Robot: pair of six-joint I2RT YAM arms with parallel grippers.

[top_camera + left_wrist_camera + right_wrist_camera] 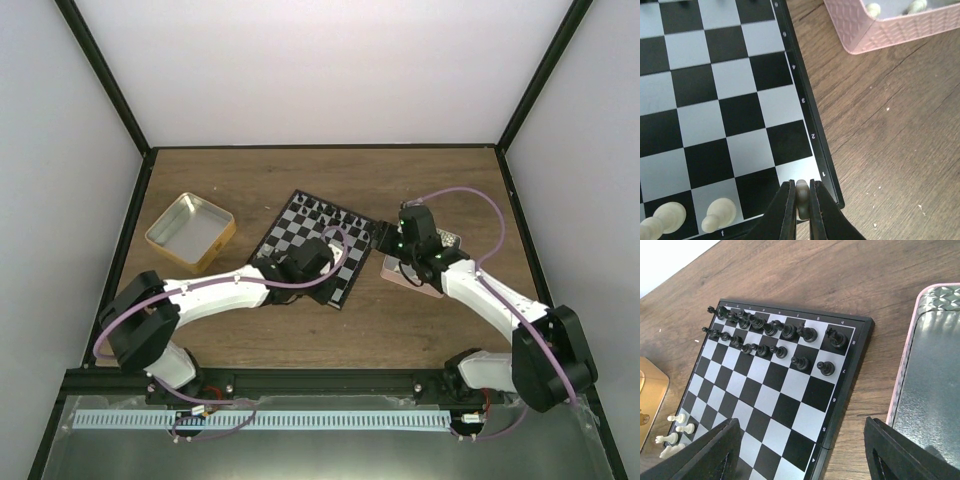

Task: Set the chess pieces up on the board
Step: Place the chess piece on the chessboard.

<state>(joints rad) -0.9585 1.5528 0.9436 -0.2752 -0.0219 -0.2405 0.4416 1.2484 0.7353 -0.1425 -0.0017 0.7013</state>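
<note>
Left wrist view shows the left fingers (pixel 785 215) clamped on a cream-white piece (pixel 802 192) over the board's (pixel 805 107) corner square, right by the rim. Let go tilted, it could topple onto the bench (pixel 890 150) or its white neighbours (pixel 720 212); the right fingers (pixel 705 452) hang apart, empty.

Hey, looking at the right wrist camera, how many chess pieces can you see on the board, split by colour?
Black chess pieces: 16
Cream-white chess pieces: 4
Total visible: 20; the near end of the board is partly hidden.
</note>
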